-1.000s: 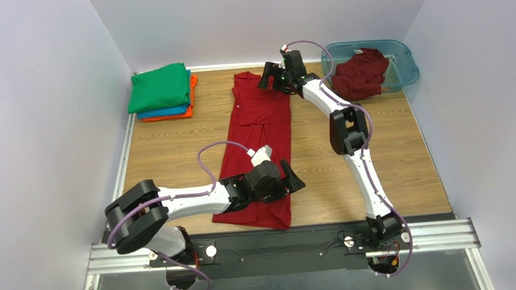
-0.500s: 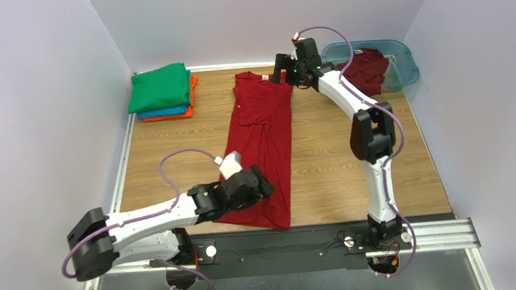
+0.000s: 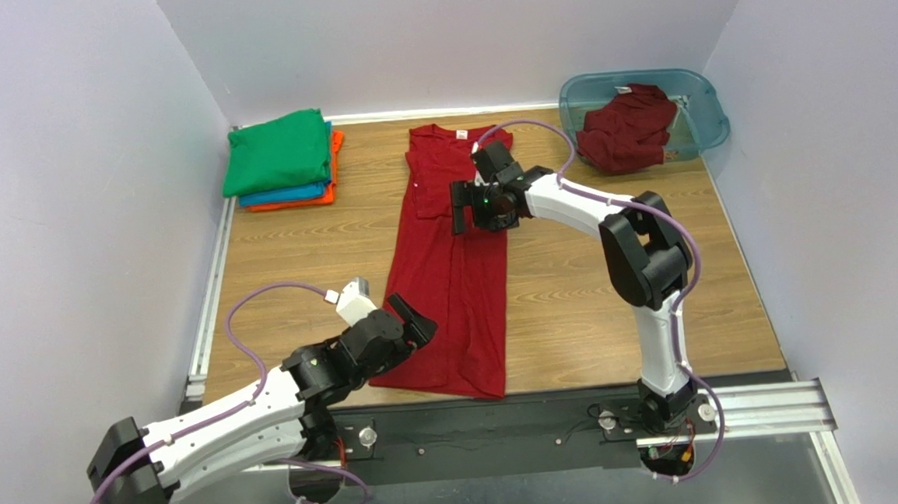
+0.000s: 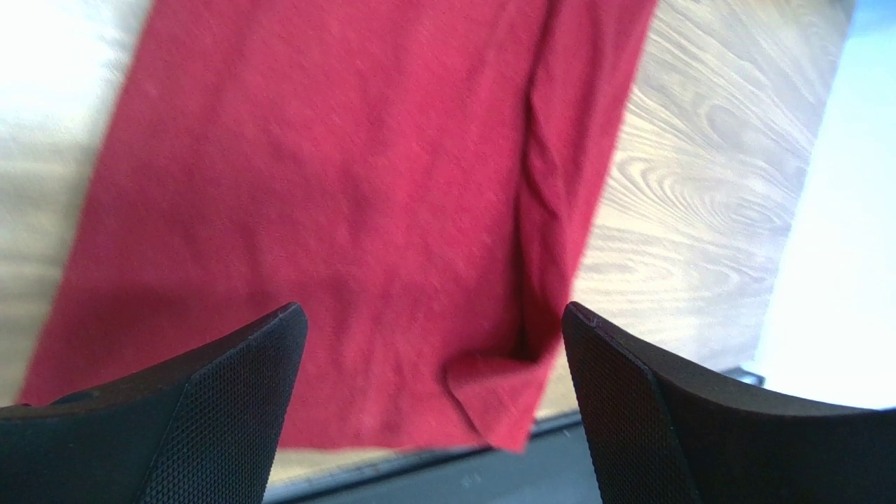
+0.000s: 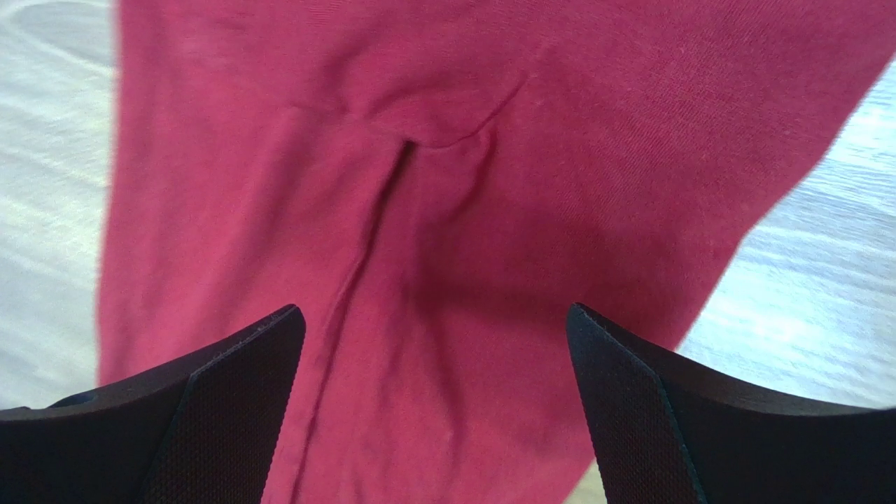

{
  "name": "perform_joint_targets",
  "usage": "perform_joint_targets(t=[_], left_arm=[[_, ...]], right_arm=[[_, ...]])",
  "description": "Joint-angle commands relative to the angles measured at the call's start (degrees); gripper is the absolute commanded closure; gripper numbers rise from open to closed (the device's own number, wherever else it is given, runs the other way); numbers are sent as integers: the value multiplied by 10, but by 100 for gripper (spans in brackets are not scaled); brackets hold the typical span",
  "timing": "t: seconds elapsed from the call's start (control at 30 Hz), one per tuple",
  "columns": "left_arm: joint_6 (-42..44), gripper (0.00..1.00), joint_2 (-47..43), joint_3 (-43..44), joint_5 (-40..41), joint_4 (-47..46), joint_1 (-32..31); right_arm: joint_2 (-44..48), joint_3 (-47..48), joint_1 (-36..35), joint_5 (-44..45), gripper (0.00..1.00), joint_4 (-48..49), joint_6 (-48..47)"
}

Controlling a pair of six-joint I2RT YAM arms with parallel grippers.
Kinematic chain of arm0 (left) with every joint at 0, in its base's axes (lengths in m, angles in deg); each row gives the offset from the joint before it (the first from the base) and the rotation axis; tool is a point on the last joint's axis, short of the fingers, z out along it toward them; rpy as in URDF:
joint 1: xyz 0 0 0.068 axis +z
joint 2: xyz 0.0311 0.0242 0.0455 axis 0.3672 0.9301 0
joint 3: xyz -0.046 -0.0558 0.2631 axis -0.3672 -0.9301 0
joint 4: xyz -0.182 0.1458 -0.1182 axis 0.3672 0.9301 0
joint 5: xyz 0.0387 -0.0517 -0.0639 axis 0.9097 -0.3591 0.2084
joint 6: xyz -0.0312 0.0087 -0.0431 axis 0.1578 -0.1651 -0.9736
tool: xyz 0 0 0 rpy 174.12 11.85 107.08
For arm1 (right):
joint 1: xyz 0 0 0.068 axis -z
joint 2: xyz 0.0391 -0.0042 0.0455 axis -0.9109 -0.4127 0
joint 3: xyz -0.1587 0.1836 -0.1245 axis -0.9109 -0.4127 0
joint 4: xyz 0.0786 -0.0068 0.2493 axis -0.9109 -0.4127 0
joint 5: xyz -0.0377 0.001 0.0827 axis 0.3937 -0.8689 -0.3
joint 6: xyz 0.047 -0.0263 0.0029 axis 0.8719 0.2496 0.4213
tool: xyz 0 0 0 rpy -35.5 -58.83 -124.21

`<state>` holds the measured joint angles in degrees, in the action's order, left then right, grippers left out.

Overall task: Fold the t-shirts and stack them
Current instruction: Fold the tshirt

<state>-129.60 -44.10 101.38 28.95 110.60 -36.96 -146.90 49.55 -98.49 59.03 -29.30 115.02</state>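
Both left pincer (image 3: 415,321) and right pincer (image 3: 464,210) gape above red shirt (image 3: 450,278); stack (image 3: 282,157) only overhead.

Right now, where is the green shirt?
In the top view, the green shirt sits folded on top of the blue shirt and orange shirt, at the table's far left corner, left of the long red shirt.

No readable text or labels.

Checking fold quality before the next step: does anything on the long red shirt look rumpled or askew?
Yes. The long red shirt has a puckered crease running lengthwise through its near half, and its near right hem corner looks curled over instead of lying flat.
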Motion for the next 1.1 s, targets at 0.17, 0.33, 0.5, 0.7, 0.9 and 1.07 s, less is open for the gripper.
perform_joint_targets(t=[0.17, 0.33, 0.5, 0.7, 0.9, 1.07], left_arm=[[125, 2, 132, -3, -70, -122, 82], [152, 2, 203, 16, -120, -149, 92], [149, 2, 212, 20, -170, -150, 89], [130, 2, 205, 12, -196, -200, 69], [145, 2, 170, 66, -142, -141, 67], [135, 2, 119, 83, -80, -41, 68]], right_arm=[[-74, 20, 7, 45, 0, -4, 25], [-103, 43, 12, 82, 0, -5, 17], [-149, 99, 59, 78, 0, -6, -6], [-164, 147, 71, 64, 0, -10, -72], [-105, 155, 68, 27, 0, -39, -84], [18, 83, 46, 45, 0, -58, -88]])
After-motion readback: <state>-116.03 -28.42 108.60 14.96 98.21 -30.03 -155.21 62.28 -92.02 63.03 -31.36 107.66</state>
